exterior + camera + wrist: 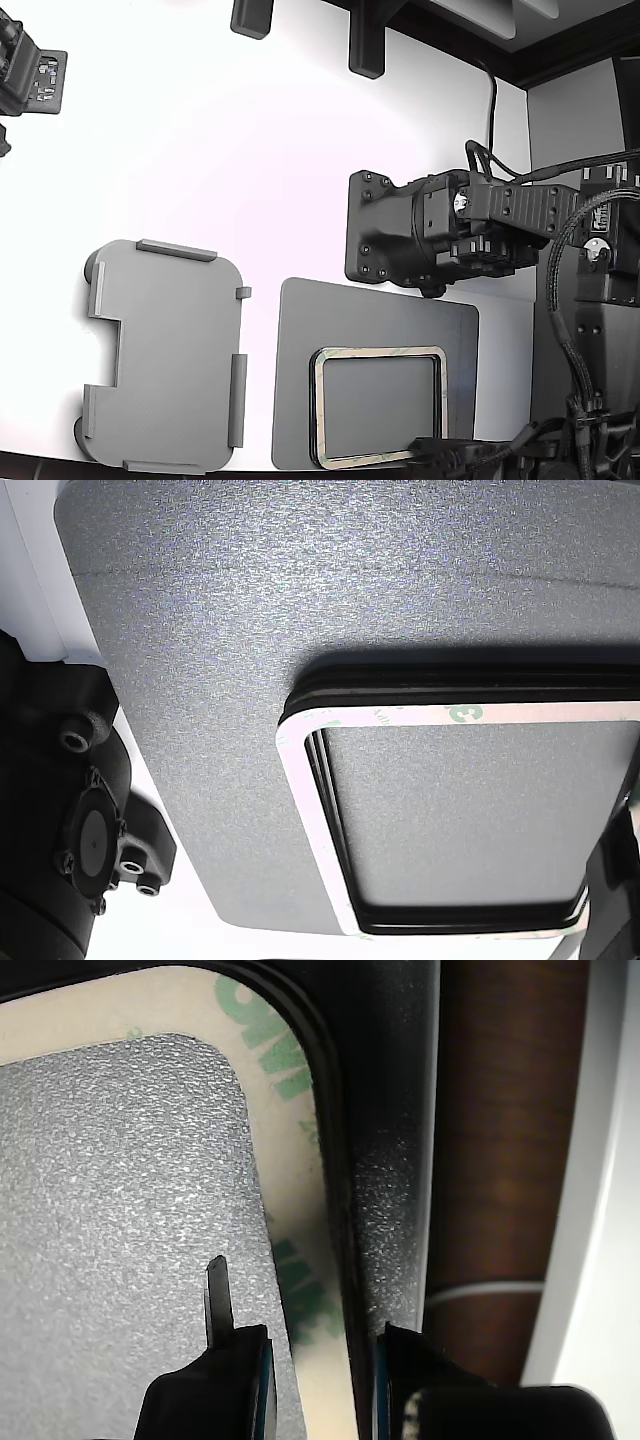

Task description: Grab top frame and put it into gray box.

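On the dark mat (pixel 300 380), our gripper (pixel 320 1360) straddles the top frame (pixel 300 1190), jaws narrow but not yet clamped; the gray box (pixel 165 350) awaits.

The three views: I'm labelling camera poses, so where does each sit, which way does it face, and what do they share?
Exterior view: overhead, looking down on the table, gray box, mat, top frame; a black arm shows at the exterior view's right.
Wrist view: on the wrist, close over the frame's edge; the gripper straddles it, fingertips apart.
Other view: low, close to the mat, facing the stacked frames; a black arm part shows.
Shared: all three show the frame and mat.
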Robot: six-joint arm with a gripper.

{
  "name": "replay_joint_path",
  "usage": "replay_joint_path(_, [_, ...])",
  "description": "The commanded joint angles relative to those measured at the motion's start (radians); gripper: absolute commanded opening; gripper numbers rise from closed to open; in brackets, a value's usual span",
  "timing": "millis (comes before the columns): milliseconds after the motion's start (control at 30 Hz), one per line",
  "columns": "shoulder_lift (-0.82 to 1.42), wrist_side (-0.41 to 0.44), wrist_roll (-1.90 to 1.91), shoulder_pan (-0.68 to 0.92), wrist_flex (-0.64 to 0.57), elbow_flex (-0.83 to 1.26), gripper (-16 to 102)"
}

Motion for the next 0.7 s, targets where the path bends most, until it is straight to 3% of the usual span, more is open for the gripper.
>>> replay_joint_path(0, [0.028,0.002,0.002,-0.009,-0.005,-0.015,39])
replay_joint_path(300, [0.032,0.005,0.002,-0.009,-0.021,0.002,39])
replay_joint_path(467, [0.035,0.006,0.002,-0.009,-0.040,0.015,33])
replay_joint_path(533, [0.035,0.008,-0.003,-0.009,-0.041,0.015,26])
replay_joint_path(667, [0.046,0.009,-0.020,-0.009,-0.048,0.026,-6])
